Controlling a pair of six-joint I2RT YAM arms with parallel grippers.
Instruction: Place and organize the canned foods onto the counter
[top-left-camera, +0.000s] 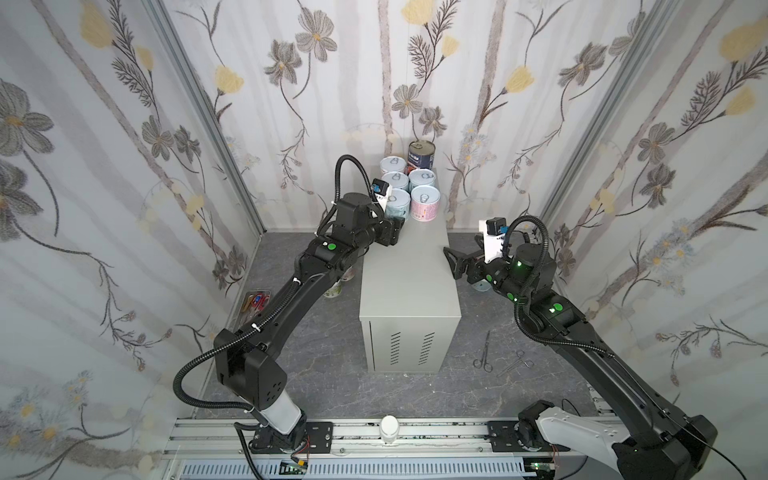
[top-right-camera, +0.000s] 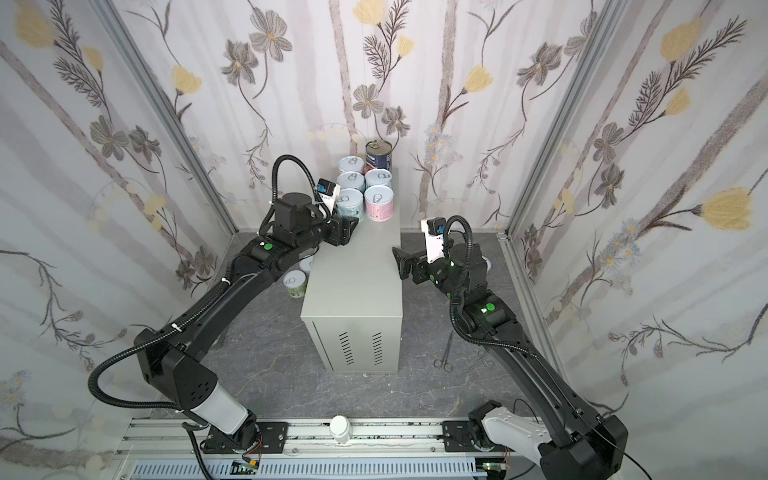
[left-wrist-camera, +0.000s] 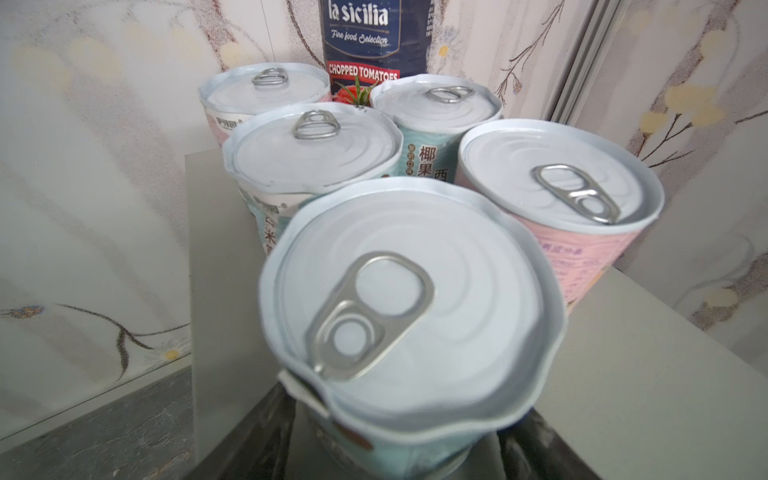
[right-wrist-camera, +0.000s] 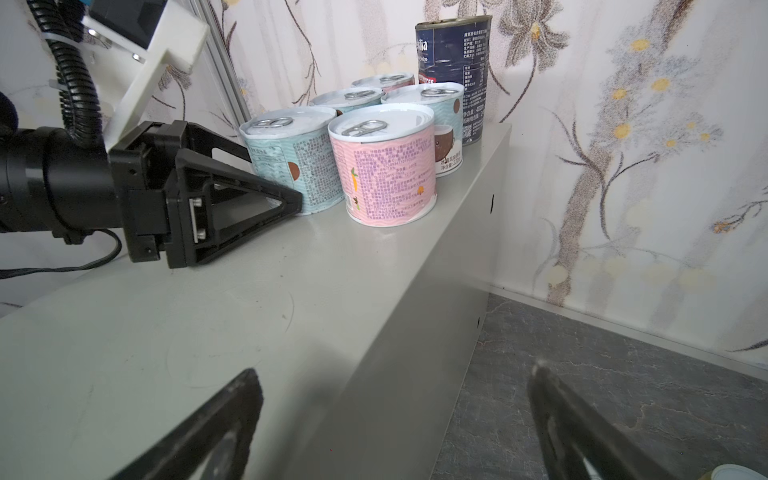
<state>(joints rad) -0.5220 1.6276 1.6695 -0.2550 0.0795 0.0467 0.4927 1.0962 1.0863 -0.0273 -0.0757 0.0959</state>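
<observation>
Left wrist view looks down on the short teal-labelled can (left-wrist-camera: 411, 311) with a white pull-tab lid. It stands upright on the flat top of the long grey-beige metal counter (top-left-camera: 409, 286), at the front left of the cluster at the 12 o'clock end. Left gripper (top-left-camera: 399, 227) flanks it from 7 o'clock; I cannot tell whether its fingers press the can or stand just off it.

The step in hand looks like setting this can in line beside the short pink-labelled can (left-wrist-camera: 561, 199). To do it well, let go with the base flat, then back straight out toward 7 o'clock without nudging the near-touching neighbours. The can sits near the counter's 9 o'clock edge, so avoid any sideways push.

The 6 o'clock half of the top is bare, with room for more rows. Right gripper (right-wrist-camera: 392, 370) hangs wide open and empty at the 3 o'clock edge. Other short cans (top-right-camera: 295, 284) stand on the dark marbled floor (top-left-camera: 332, 395) at 9 o'clock.
</observation>
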